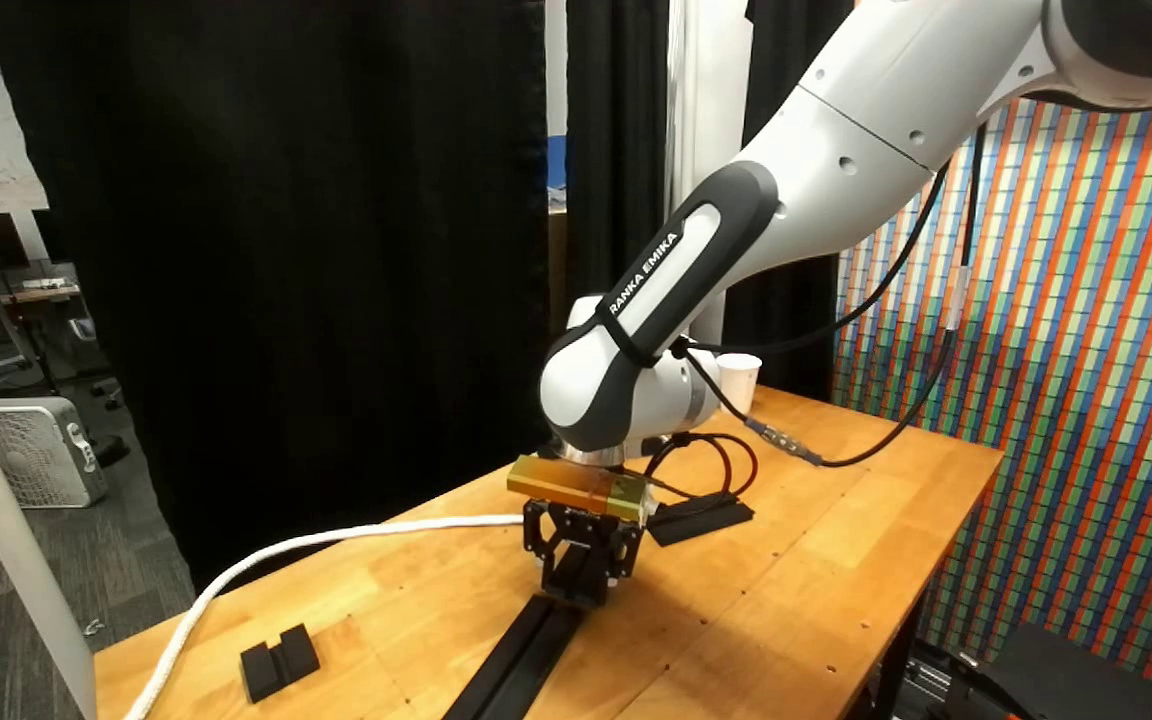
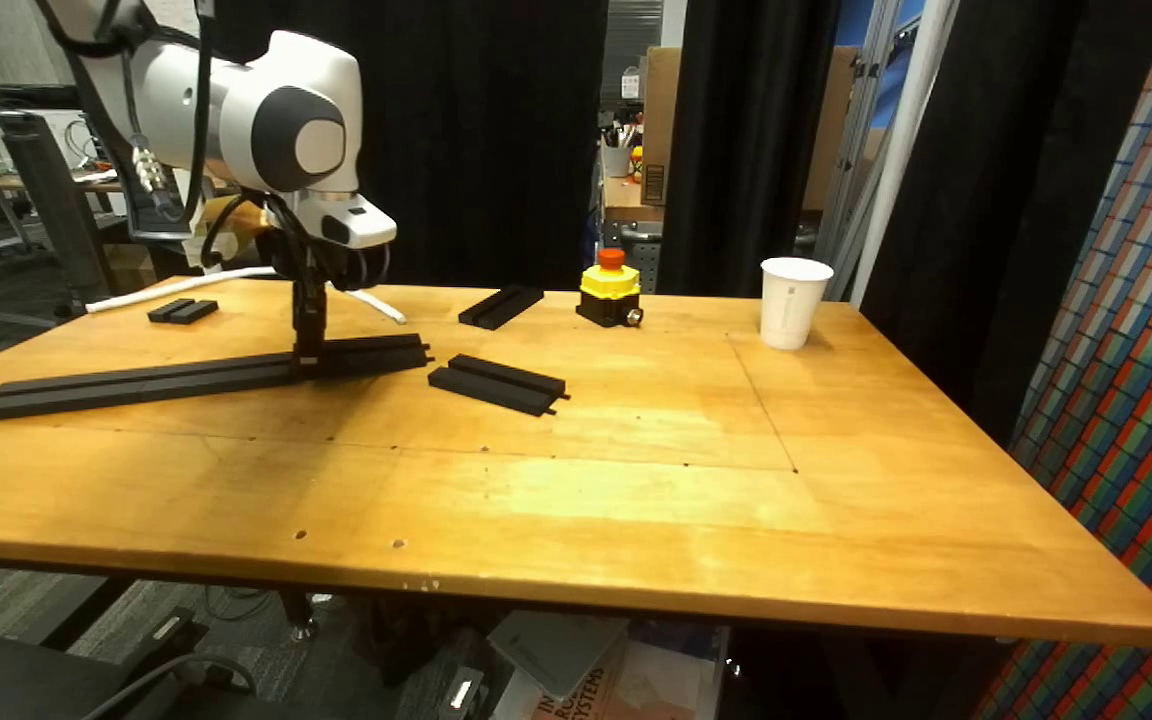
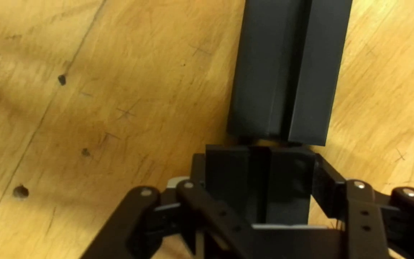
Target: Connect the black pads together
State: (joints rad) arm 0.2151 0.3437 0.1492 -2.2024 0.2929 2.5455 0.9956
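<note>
Right up at my gripper (image 3: 259,171), the jaws are drawn in against both flanks of a black pad (image 3: 288,185); looks a firm hold. Just ahead, the joint: a sliver of wood shows between this pad's end and the long bar (image 3: 264,72) beyond it, so they're not mated, and the dark bits in that slit could be pegs, too blurred for me to swear to. Look at the grooves! Mine sits left of the bar's in the wrist view, and the bar leans off to the right. So I want a nudge sideways and a touch of twist first, groove to groove, then a slow, straight push along the bar's line. Pad flat to the table (image 2: 736,540), too; whether it's lifted at all, I can't tell. Shove it crooked and I'd expect the bar to skate or a peg to jam. Further out, in an exterior view, a loose pegged pad (image 2: 486,390) lies near the run's end, a likely next piece; beyond it another loose pad (image 2: 488,305), then the red-topped yellow button (image 2: 610,285), well apart from the work. Off to the bar's side lies a short block (image 1: 298,652).
</note>
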